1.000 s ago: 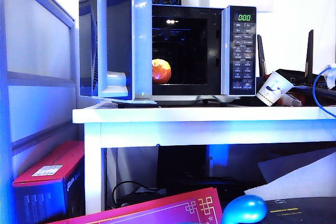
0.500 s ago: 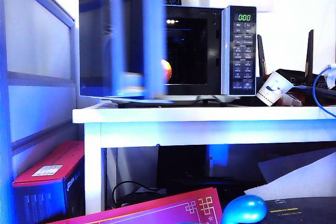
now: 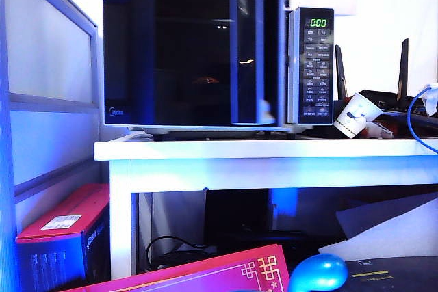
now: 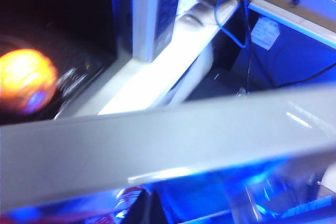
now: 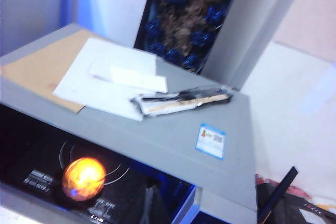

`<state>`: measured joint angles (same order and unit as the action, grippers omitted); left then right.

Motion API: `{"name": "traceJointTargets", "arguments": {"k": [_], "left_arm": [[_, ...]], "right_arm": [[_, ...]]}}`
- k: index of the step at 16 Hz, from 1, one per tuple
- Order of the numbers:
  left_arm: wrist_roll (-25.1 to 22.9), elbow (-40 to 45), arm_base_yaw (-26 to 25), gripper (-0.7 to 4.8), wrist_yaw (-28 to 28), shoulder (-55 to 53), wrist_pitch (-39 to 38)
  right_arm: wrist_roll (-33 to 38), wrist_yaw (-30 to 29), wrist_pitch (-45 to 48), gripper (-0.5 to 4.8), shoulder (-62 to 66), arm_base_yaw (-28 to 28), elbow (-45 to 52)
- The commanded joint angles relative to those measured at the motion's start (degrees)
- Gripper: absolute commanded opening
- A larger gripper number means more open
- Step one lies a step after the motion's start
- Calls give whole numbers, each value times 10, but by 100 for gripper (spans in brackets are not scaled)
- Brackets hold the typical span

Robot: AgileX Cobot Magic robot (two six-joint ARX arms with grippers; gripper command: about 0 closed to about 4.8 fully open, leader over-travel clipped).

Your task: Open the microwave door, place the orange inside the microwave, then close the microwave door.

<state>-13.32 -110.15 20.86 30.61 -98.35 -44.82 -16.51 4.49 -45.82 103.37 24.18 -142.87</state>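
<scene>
From the outside camera, the microwave stands on the white bench. Its door is almost shut, with motion blur along the edge near the button panel. The orange is only a faint reddish spot behind the dark glass. A paper cup lies tilted beside the microwave. No pincer is visible here.

In the left wrist picture, the orange sits inside the microwave, behind the blurred grey door edge. The left pincer's tips show at the bottom edge, closed.

In the right wrist picture, papers lie on the microwave top, and the orange glows on the turntable below. The right pincer's tips show at the bottom edge of the picture; it is clenched and grasps nothing visible.
</scene>
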Motion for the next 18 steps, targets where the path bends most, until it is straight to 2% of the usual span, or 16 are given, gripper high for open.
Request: {"name": "traceJointTargets", "arguments": {"k": [1,6,7,9,15,18], "left_arm": [[-2,-2,40,-5,-11,-32,81],[0,-2,88,-5,-91,-83,204],[0,-2,94,-5,-145,-100,248],[1,-2,94,-5,-185,-116,297],[5,-2,102,-5,-188,-179,465],[29,-2,102,-5,-195,-212,533]], "right_arm": [[3,-1,16,-5,-5,1,-3],[15,-2,31,-5,-5,1,-4],[19,-3,36,-5,-6,1,-4],[31,-4,37,-5,-7,1,-4],[31,-6,37,-5,-8,1,-4],[33,-6,37,-5,-8,1,-4]]}}
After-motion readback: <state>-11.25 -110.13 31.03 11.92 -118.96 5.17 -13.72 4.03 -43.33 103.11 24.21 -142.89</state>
